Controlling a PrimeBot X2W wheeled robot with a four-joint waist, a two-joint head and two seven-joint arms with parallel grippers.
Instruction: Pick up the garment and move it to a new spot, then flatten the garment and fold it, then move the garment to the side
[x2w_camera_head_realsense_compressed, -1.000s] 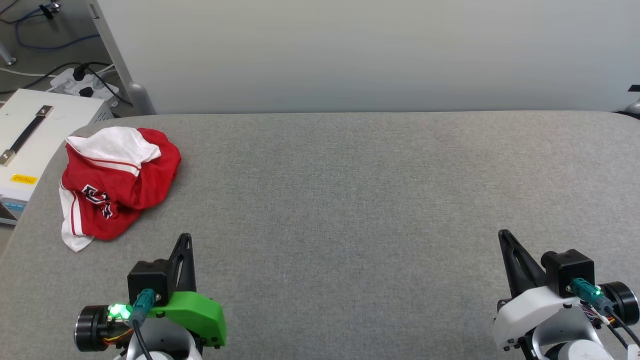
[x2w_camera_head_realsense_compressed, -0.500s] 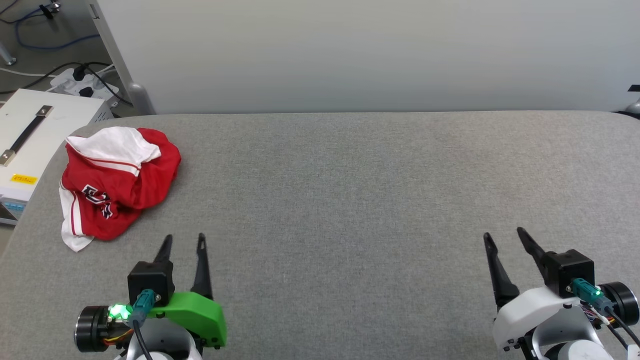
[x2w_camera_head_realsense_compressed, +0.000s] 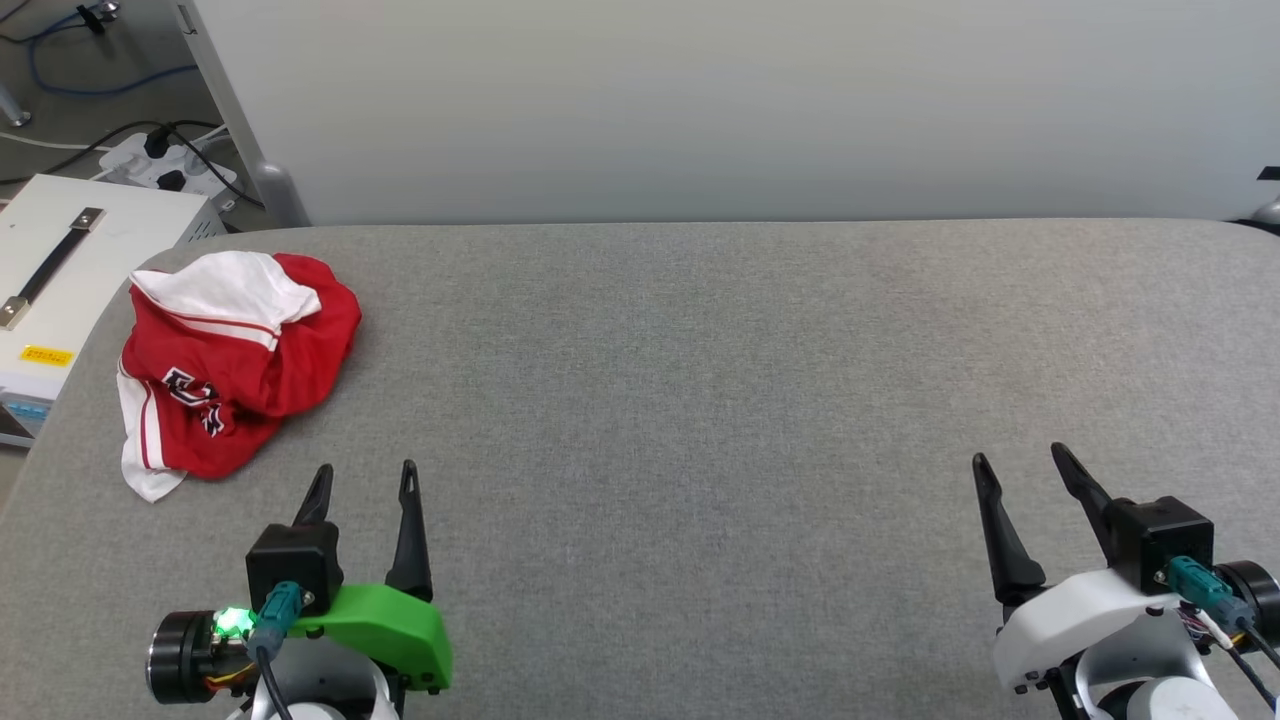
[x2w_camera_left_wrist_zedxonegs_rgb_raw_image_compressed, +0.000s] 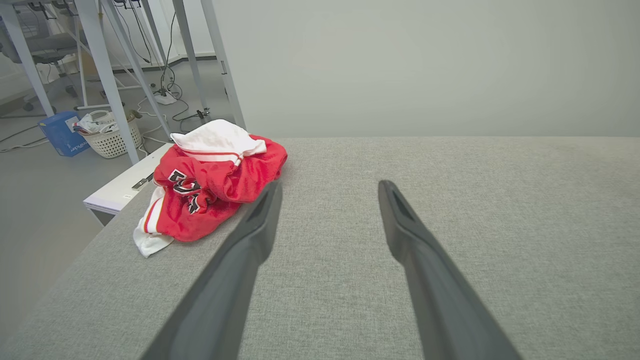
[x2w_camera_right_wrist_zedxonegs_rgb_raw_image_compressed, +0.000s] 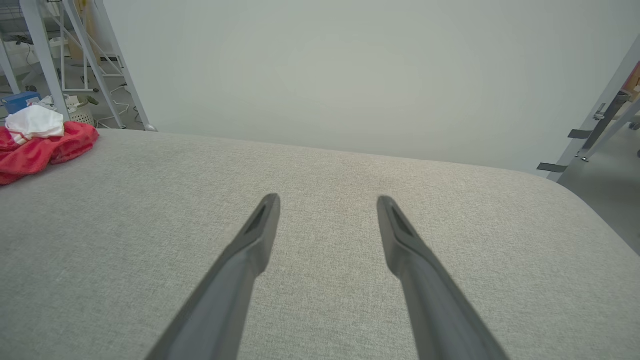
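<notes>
Red-white garment (x2w_camera_head_realsense_compressed: 235, 365) lies crumpled in a heap at the far-left corner of the grey worktop (x2w_camera_head_realsense_compressed: 700, 400). Fingers spread wide, holding nothing: left hand (x2w_camera_head_realsense_compressed: 365, 468) near the heap, not touching; right hand (x2w_camera_head_realsense_compressed: 1020, 454) well apart, over on the right.

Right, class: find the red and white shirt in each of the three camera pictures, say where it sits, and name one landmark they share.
Head view: the garment lies crumpled at the upper left, near the grey table's far left corner.
Left wrist view: the garment sits left of centre, at mid height.
Right wrist view: the garment is at the left edge, partly cut off.
Shared landmark: the table's far edge against the pale wall.
</notes>
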